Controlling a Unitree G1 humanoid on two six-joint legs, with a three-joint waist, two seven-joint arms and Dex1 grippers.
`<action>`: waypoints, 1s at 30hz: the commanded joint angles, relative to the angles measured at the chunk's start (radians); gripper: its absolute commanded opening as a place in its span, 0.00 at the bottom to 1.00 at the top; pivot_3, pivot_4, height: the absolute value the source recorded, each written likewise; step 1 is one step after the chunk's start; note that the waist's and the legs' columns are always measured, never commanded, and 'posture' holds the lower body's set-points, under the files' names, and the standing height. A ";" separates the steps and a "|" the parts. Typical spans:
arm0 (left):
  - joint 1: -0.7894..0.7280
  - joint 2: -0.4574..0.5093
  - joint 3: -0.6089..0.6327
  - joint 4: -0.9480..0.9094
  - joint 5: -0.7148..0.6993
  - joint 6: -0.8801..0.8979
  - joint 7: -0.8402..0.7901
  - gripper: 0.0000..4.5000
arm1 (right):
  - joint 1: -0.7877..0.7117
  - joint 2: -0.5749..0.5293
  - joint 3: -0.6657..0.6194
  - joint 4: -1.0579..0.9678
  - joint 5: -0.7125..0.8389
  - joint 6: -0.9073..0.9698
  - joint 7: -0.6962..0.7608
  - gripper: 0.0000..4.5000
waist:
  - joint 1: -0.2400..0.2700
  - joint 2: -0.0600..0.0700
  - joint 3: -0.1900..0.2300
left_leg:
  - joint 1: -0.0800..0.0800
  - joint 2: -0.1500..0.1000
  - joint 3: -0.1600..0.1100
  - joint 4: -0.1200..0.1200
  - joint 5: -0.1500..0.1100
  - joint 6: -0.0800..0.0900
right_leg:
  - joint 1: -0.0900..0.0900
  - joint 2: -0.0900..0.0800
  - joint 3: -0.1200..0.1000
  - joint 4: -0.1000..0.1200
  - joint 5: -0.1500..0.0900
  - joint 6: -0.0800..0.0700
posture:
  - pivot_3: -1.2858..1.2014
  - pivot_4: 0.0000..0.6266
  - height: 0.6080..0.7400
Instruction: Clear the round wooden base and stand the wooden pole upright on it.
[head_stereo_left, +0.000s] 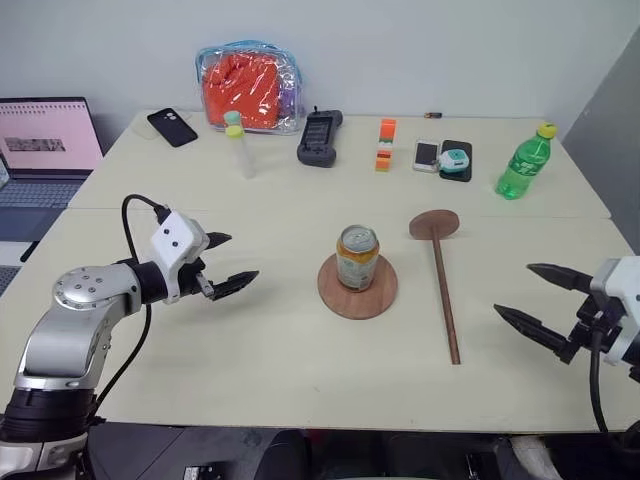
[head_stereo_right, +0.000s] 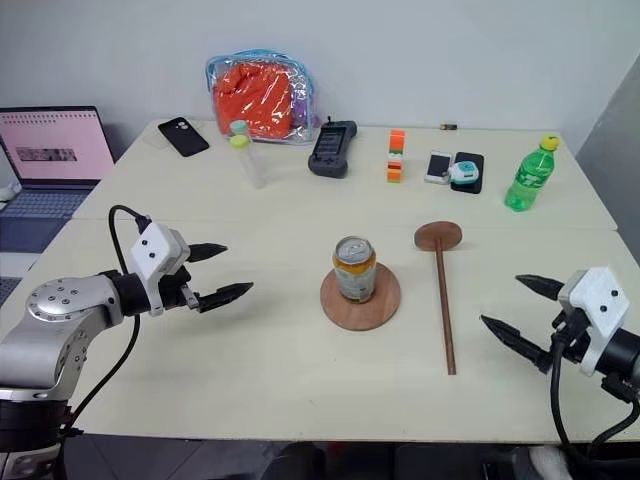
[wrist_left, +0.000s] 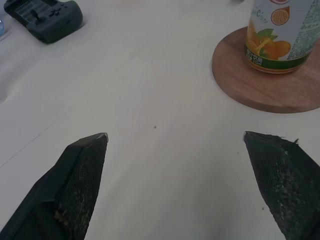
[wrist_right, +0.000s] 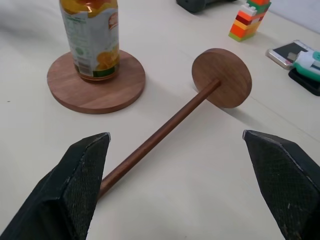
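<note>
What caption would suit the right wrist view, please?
Open right claw facing the wooden pole lying flat, drink can on round wooden base.

A pale cream table (head_stereo_left: 250, 340) spans the scene, with a seam running across it where two tabletops meet. Behind it stands a plain, light grey-white wall (head_stereo_left: 420, 50), evenly lit with soft shadows. At the right edge a grey panel (head_stereo_left: 610, 130) rises beside the table. To the left, on a lower surface, an open laptop (head_stereo_left: 45, 140) shows a pink screen above its grey keyboard
</note>
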 joint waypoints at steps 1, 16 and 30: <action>-0.028 0.017 0.030 -0.024 -0.019 -0.002 -0.004 1.00 | -0.030 -0.013 -0.002 -0.003 -0.008 -0.018 0.009 0.99 | 0.000 0.000 0.000 | 0.000 0.000 0.000 0.000 0.000 0.000 | 0.000 0.000 0.000 0.000 0.000 0.000 | 0.52 0.24 1.00; -0.050 0.025 0.037 0.019 -0.034 -0.045 -0.063 1.00 | -0.041 0.000 0.012 -0.017 -0.037 -0.016 0.015 0.99 | 0.001 0.000 0.000 | 0.000 0.000 0.000 0.000 0.000 0.000 | 0.000 0.000 0.000 0.000 0.000 0.000 | 0.52 0.24 1.00; -0.306 -0.136 -0.254 0.133 -0.022 -0.099 -0.260 1.00 | -0.029 0.004 -0.054 -0.251 0.241 0.193 -0.078 0.99 | 0.015 -0.001 0.001 | -0.002 -0.001 -0.001 0.002 0.000 0.000 | 0.000 0.000 -0.001 0.000 0.000 0.000 | 0.52 0.24 1.00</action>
